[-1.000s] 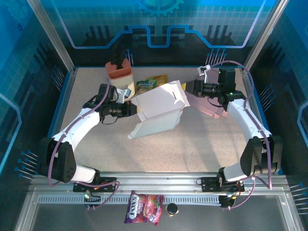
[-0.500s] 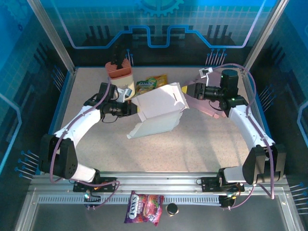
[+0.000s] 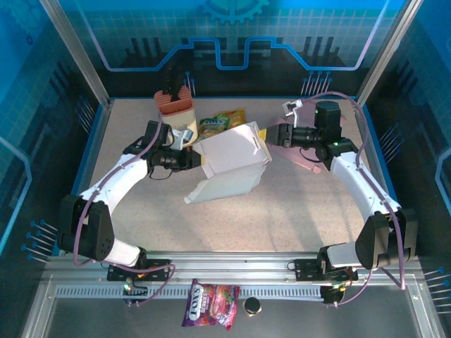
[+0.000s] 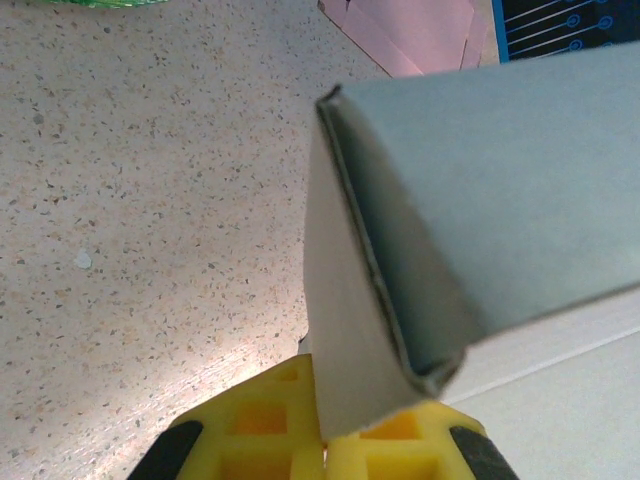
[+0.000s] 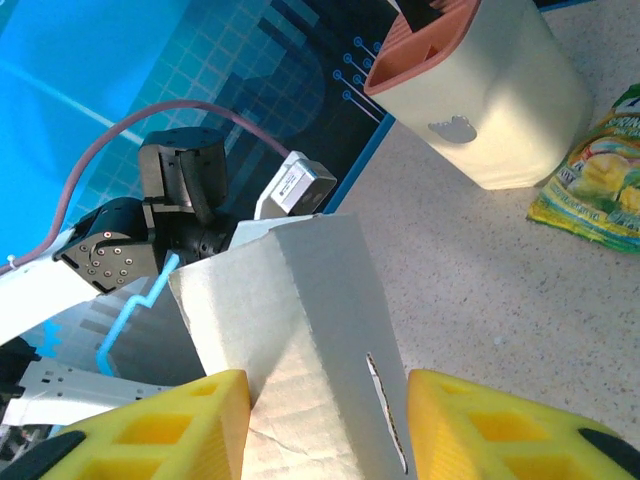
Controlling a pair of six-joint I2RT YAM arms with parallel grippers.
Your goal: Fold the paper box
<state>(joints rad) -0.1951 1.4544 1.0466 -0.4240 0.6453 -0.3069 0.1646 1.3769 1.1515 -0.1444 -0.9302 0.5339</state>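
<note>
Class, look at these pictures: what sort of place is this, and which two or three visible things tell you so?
Probably a robot test cell: aluminium frame posts with blue printed panels enclose a speckled table where two mounted arms handle a paper box.

Both arms reach from their bases at 6 o'clock toward the centre of the table, elbows bowed outward. The left gripper (image 3: 199, 159) points toward 3 o'clock, its yellow fingers (image 4: 265, 425) pressed tight on a flap of the paper box (image 3: 229, 163). The right gripper (image 3: 268, 135) points toward 9 o'clock, its yellow fingers (image 5: 150, 425) partly spread, straddling the box's upper panel.
</note>
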